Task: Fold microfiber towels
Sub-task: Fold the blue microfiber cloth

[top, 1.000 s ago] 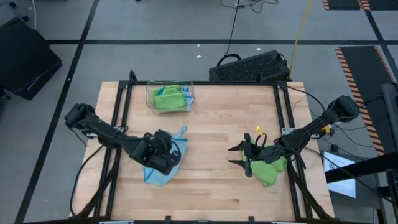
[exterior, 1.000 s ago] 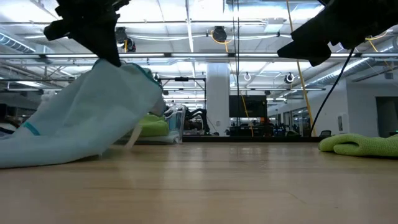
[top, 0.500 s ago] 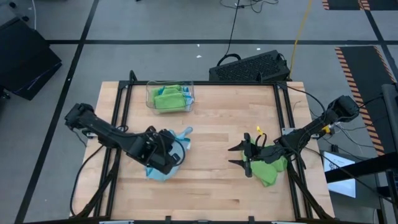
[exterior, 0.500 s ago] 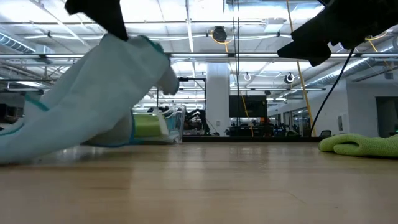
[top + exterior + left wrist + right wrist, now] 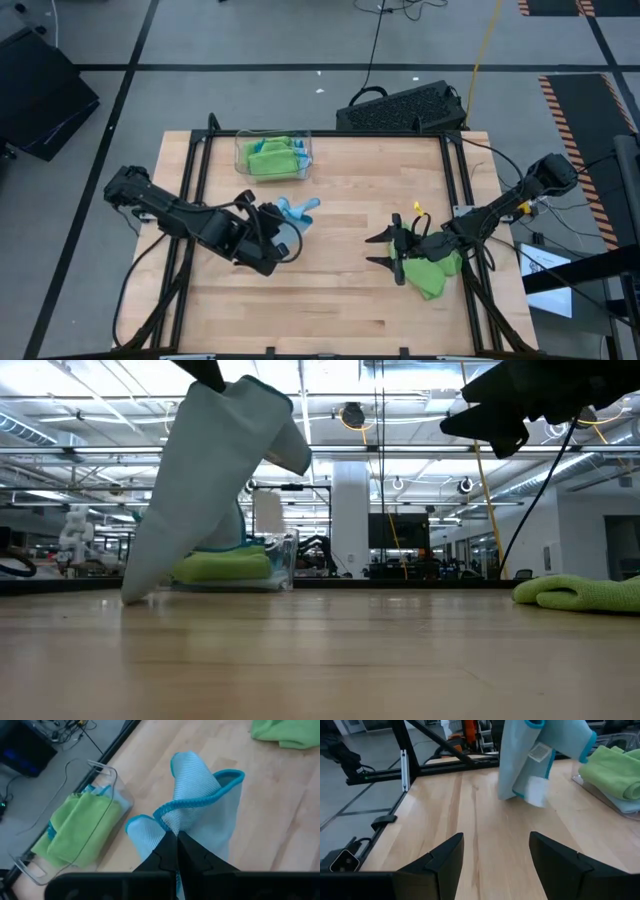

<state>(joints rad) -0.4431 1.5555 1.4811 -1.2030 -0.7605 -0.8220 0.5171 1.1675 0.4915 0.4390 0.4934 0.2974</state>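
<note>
L gripper (image 5: 176, 851) pinching blue towel (image 5: 200, 805); towel's lower part hidden

In the low view the left hand is cut off by the top edge, so only the hanging light blue towel (image 5: 215, 480) shows. From above, the left hand (image 5: 272, 228) covers most of that towel, leaving only a small part showing. The right arm hides part of the green towel (image 5: 432, 272). Inside the clear tray (image 5: 306, 150), how many towels are stacked cannot be told.
</note>
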